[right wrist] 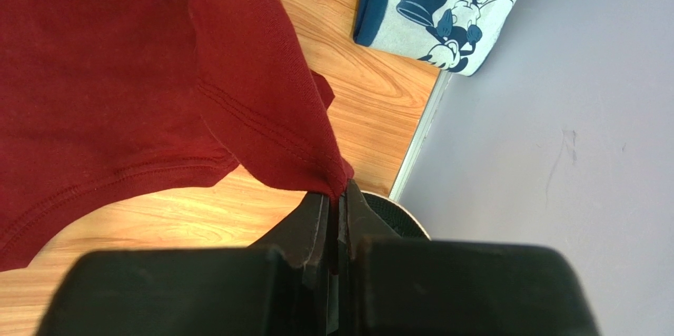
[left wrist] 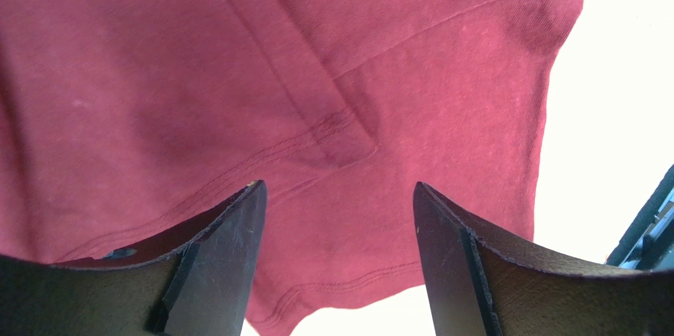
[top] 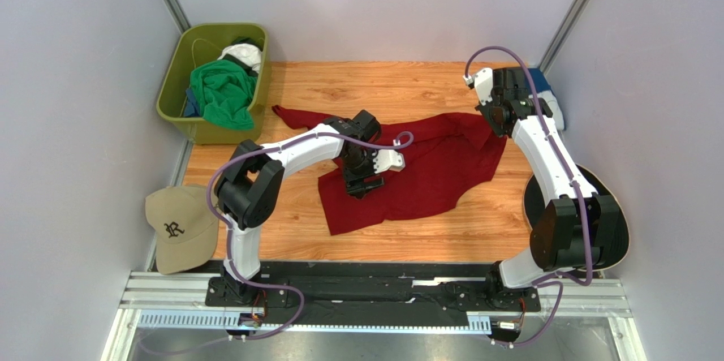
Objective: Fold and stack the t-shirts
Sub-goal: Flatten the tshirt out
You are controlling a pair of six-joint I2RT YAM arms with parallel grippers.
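Note:
The dark red t-shirt (top: pixel 425 170) lies spread and rumpled on the wooden table. My left gripper (top: pixel 357 187) hovers over its near-left part. In the left wrist view that gripper (left wrist: pixel 338 187) stands open above the shirt's hem (left wrist: pixel 332 273), with nothing between its fingers. My right gripper (top: pixel 495 123) is shut on a corner of the red shirt (right wrist: pixel 261 115) at the far right and lifts it. The pinch shows in the right wrist view (right wrist: pixel 338 190). A navy-blue t-shirt with white cartoon print (right wrist: pixel 443 4) lies folded at the back right corner. A green t-shirt (top: pixel 223 94) sits in the bin.
An olive-green bin (top: pixel 174 98) of clothes stands at the back left, off the table's corner. A tan baseball cap (top: pixel 178 225) lies at the near left edge. A black wide-brimmed hat (top: pixel 619 234) lies under the right arm at the near right. Grey walls enclose three sides.

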